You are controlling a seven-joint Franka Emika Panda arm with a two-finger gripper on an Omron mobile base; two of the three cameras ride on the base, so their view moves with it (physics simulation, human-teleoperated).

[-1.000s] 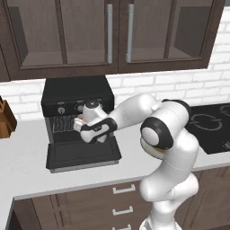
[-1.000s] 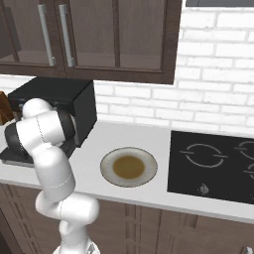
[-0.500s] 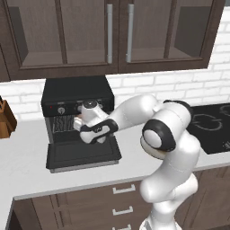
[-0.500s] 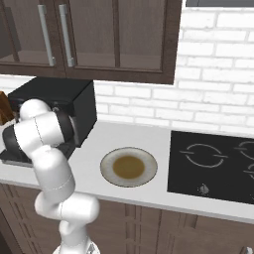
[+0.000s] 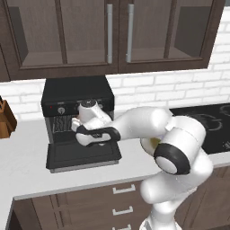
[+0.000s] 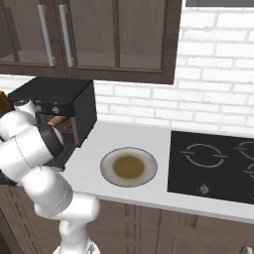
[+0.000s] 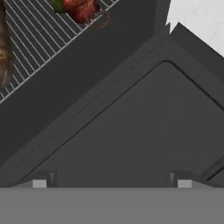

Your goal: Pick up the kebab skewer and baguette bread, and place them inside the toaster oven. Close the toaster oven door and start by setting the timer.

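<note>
The black toaster oven (image 5: 76,95) stands on the counter with its door (image 5: 83,156) dropped flat in front. On the wire rack (image 7: 39,39) inside lie the kebab skewer (image 7: 81,8), with red and green chunks, and the tan baguette bread (image 7: 4,50), cut by the frame edge. My gripper (image 5: 94,141) hovers just above the open door (image 7: 144,131), near the oven mouth. Its fingertips (image 7: 39,183) stand wide apart, open, with nothing between them. From the right side the food (image 6: 59,122) shows inside the oven (image 6: 59,99).
A round plate (image 6: 129,167) with a brown centre sits on the white counter right of the oven. A black cooktop (image 6: 218,166) lies further right. A brown knife block (image 5: 5,121) stands at the left. Dark wall cabinets (image 5: 117,36) hang above.
My hand has sunk slightly over the open door. The jaws have stayed wide open, and the food has not moved.
</note>
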